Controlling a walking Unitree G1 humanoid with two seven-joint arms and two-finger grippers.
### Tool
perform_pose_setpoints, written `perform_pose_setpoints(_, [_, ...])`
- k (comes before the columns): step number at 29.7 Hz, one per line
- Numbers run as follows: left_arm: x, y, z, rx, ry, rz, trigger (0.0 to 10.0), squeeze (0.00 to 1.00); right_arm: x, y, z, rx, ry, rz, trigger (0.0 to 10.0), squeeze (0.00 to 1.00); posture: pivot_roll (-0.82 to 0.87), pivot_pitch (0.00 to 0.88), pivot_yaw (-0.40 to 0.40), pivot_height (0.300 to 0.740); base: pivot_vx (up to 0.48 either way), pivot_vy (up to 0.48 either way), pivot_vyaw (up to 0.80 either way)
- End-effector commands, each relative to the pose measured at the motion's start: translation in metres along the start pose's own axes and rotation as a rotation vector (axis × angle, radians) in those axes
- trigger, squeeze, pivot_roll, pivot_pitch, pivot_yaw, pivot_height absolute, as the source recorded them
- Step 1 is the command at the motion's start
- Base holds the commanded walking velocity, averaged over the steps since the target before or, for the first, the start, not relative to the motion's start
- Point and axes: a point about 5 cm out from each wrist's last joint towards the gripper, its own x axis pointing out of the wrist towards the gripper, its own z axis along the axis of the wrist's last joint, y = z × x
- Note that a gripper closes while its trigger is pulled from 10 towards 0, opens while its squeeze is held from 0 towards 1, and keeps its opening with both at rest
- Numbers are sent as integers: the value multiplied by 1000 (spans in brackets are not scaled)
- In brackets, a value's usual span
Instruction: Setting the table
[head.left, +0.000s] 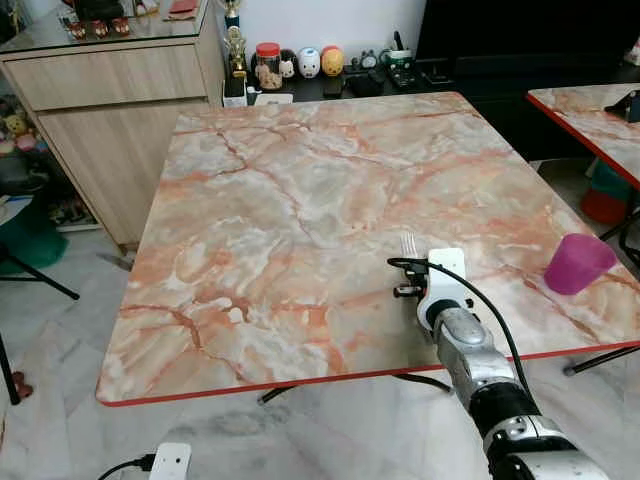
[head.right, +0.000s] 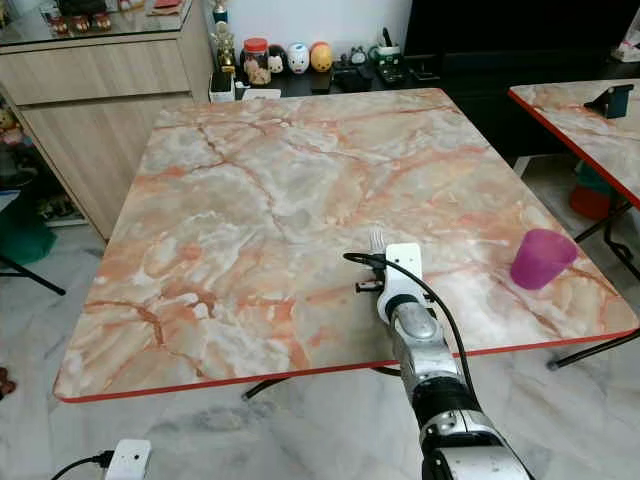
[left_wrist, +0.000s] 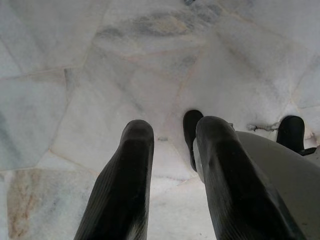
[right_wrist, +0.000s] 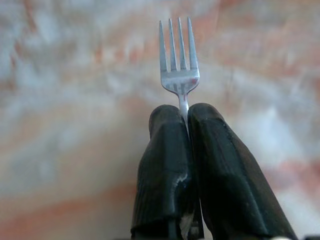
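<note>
Left eye: marble table (head.left: 300, 200) w/ red edge. R arm reaches over near edge, right gripper (head.left: 408, 252) over table's near-right part, fork (head.left: 408, 243) tines poking out ahead of wrist. Pink cup (head.left: 578, 263) upright near table's right edge, well apart from gripper. Cabinet (head.left: 110, 110) at far left; jars and figurines (head.left: 300, 63) on low shelf behind table. 2nd marble table (head.left: 600, 115) at far right. White charger (head.left: 170, 462) w/ cable on floor below near edge.

Right eye: same scene; fork above tabletop, tines pointing away from robot, cup to its right.

L wrist: left gripper (left_wrist: 172, 137) hangs over pale marble floor (left_wrist: 75, 75), fingers narrowly apart, nothing between. Robot's foot partly seen by it.

R wrist: black fingers (right_wrist: 165, 165) pinched together on fork handle just below neck; tines stick out past tips, blurred tabletop behind.
</note>
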Motion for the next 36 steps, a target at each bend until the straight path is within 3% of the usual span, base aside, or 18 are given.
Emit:
perform_pose_setpoints(1, [-1, 2, -4, 15, 20, 11, 10000, 0, -1, 3, 29, 0, -173, -2, 10000, 0, -37, 0, 18, 736, 0, 0, 0])
perform_pose_setpoints(2, [-1, 2, -4, 15, 20, 11, 10000, 0, -1, 3, 29, 0, -173, -2, 10000, 0, -37, 0, 18, 736, 0, 0, 0])
perform_pose_setpoints(5, [-1, 3, -4, 17, 20, 13, 10000, 0, -12, 4, 61, -16, -359, 6, 10000, 0, -36, 0, 16, 736, 0, 0, 0])
perform_pose_setpoints(10, [-1, 3, -4, 37, 22, 19, 10000, 0, -30, 0, 80, -68, -489, -20, 10000, 0, -39, 0, 17, 736, 0, 0, 0])
perform_pose_setpoints(15, [-1, 4, -3, 72, 27, 24, 10000, 0, -39, -4, 85, -75, -521, -37, 10000, 0, -44, 0, 18, 736, 0, -61, 0])
perform_pose_setpoints(23, [-1, 5, -4, 76, 35, 30, 10000, 0, -46, -5, 100, -76, -563, -39, 10000, 0, -41, 0, 19, 736, 0, -480, 0])
perform_pose_setpoints(36, [-1, 5, -4, 80, 41, 32, 10000, 0, -49, -3, 105, -78, -568, -32, 10000, 0, -48, 0, 21, 736, 0, -480, 0])
